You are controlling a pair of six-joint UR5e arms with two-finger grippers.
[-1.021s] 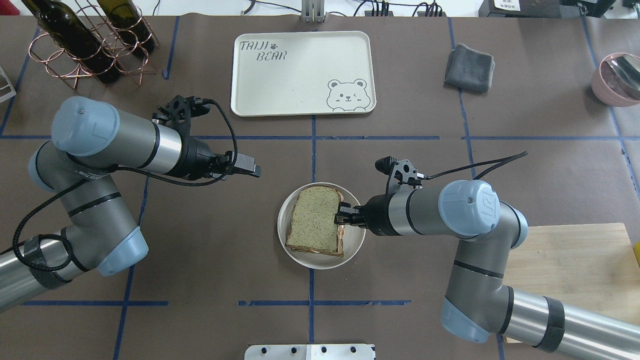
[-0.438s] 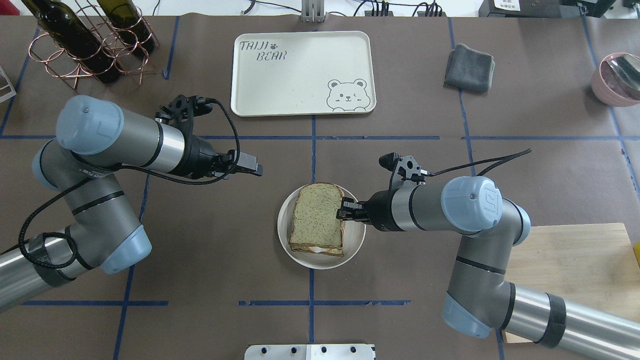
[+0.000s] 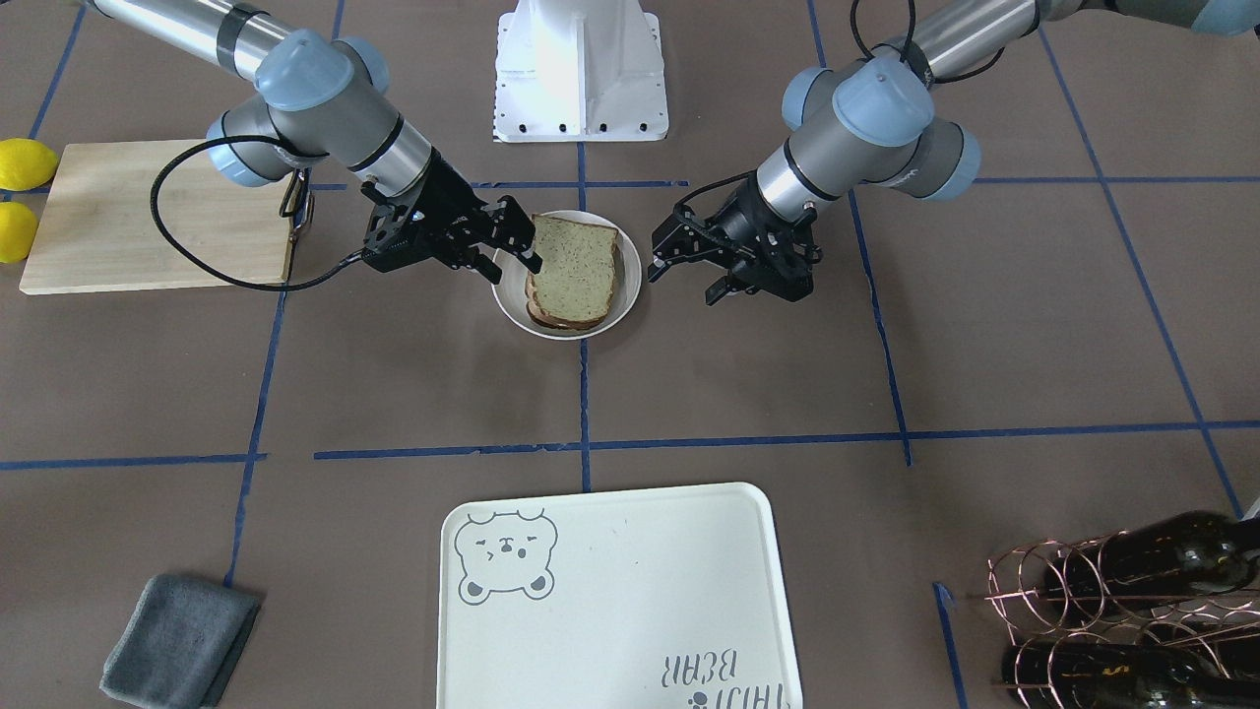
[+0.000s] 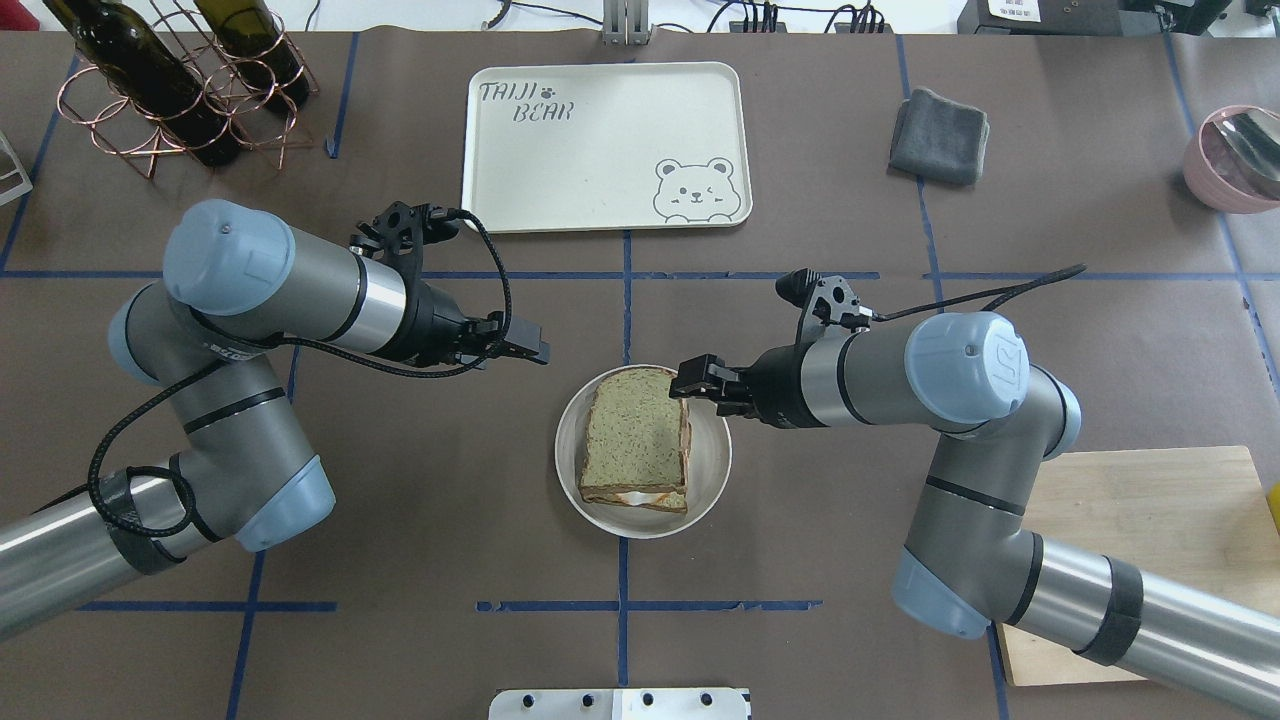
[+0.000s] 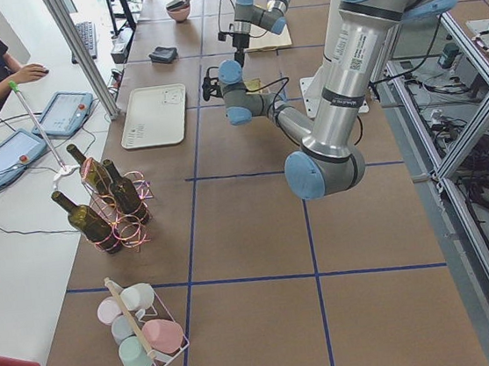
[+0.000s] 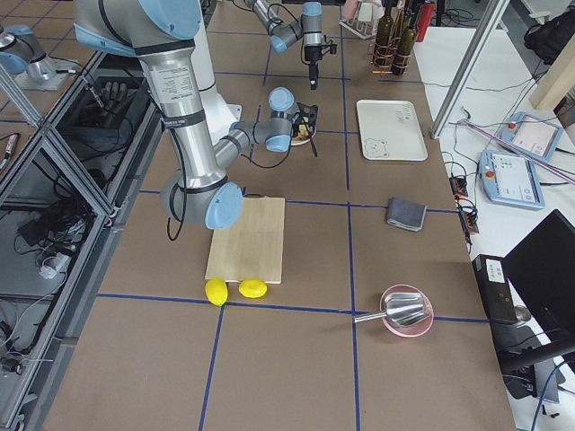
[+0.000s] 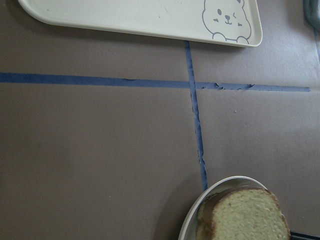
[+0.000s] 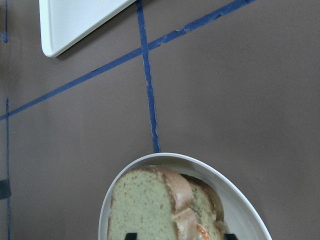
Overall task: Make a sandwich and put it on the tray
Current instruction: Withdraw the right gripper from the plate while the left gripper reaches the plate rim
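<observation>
The sandwich (image 4: pixel 635 440) lies flat in a round white dish (image 4: pixel 712 480) in the middle of the table (image 4: pixel 420 480). Its top slice is tan and speckled with a brown crust. A second slice sits underneath, with a strip of white egg showing at the near edge and a touch of orange along the right side.

The right gripper (image 3: pixel 532 248) is at the sandwich's far right corner, over the rim of the dish. Its jaws are spread wide, and in the wrist view one dark fingertip is over the top slice and the other just past the bread's right edge. The left gripper (image 3: pixel 684 283) hangs over bare table just beside the dish on the other side, jaws apart and holding nothing.

The tray (image 4: pixel 600 170) lies further out, beyond a blue tape line, well apart from the dish, its bear face at the near right corner. A folded grey cloth (image 4: pixel 940 135) lies to its right. A pink bowl (image 4: pixel 1215 185) at the far right edge holds a metal scoop (image 4: pixel 1250 145). A copper wire rack (image 4: pixel 110 110) at the far left holds dark bottles (image 4: pixel 150 75). A wooden cutting board (image 6: pixel 247 238) lies by the right arm, with two lemons (image 6: pixel 234 290) beside it.
</observation>
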